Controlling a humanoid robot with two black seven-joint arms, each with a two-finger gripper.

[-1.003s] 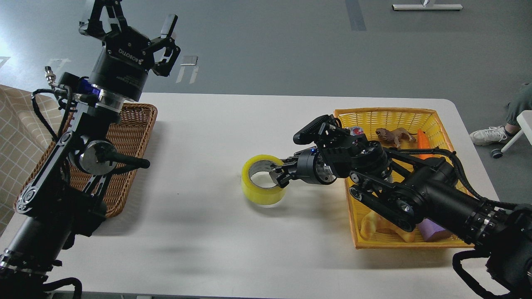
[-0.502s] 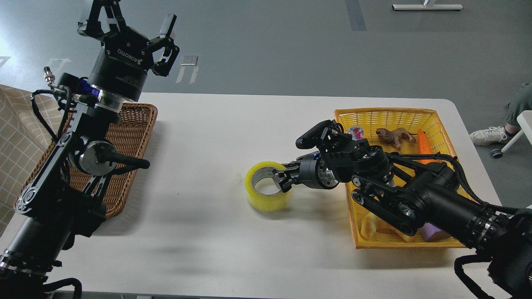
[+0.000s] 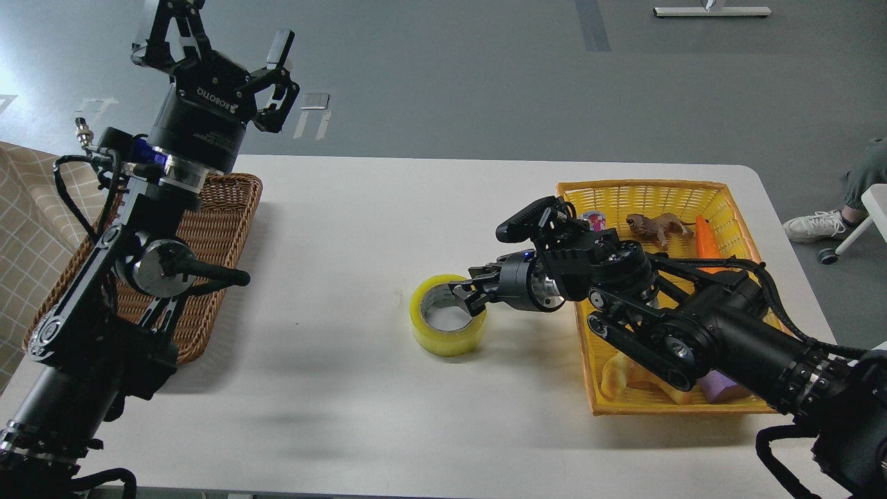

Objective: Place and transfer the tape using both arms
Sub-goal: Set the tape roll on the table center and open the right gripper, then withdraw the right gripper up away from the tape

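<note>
The tape (image 3: 443, 336), a yellow translucent roll with a grey-white core, stands flat on the white table (image 3: 346, 229) near its middle. My right gripper (image 3: 468, 294) reaches in from the right. Its fingers straddle the roll's right rim, one inside the core and one outside, opened to let go of it. My left gripper (image 3: 220, 40) is held high at the far left above the wicker basket, fingers spread wide and empty, far from the tape.
A brown wicker basket (image 3: 229, 208) lies at the table's left edge under my left arm. A yellow basket (image 3: 644, 190) at the right holds a toy lion (image 3: 658, 225), an orange carrot (image 3: 705, 235), a purple block (image 3: 721, 384) and a yellowish toy.
My right gripper moved the tape slightly right and down, from tilted above the table to flat on it. The left arm barely moved.
</note>
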